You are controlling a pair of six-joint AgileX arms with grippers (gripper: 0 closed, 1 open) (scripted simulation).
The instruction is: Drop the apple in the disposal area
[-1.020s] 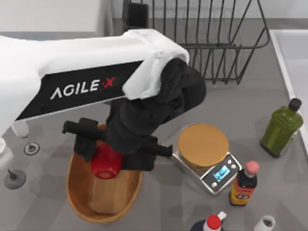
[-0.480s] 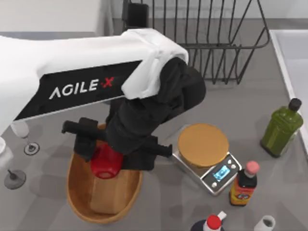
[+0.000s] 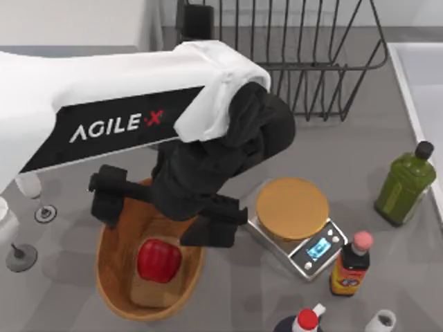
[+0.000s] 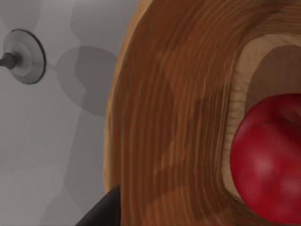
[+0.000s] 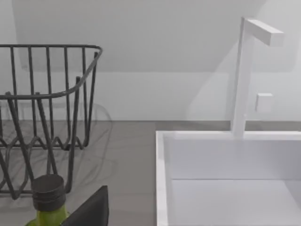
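The apple, glossy deep red, lies on the tan pad at the bottom of the disposal area, an oval wooden bowl at the table's front left. Directly above the bowl hangs my left gripper, open, its black fingers spread wide and holding nothing. In the left wrist view the apple rests below the striped bowl wall, and one fingertip shows at the edge. In the right wrist view a dark fingertip of the parked right gripper shows near a green bottle.
A steel kitchen scale stands just right of the bowl. A black wire dish rack is at the back. Bottles stand at the right and front right. Wine glass bases sit left of the bowl. A white sink lies at the far right.
The left gripper's fingers have spread apart and let go of the apple, which has dropped from between them onto the bowl's pad.
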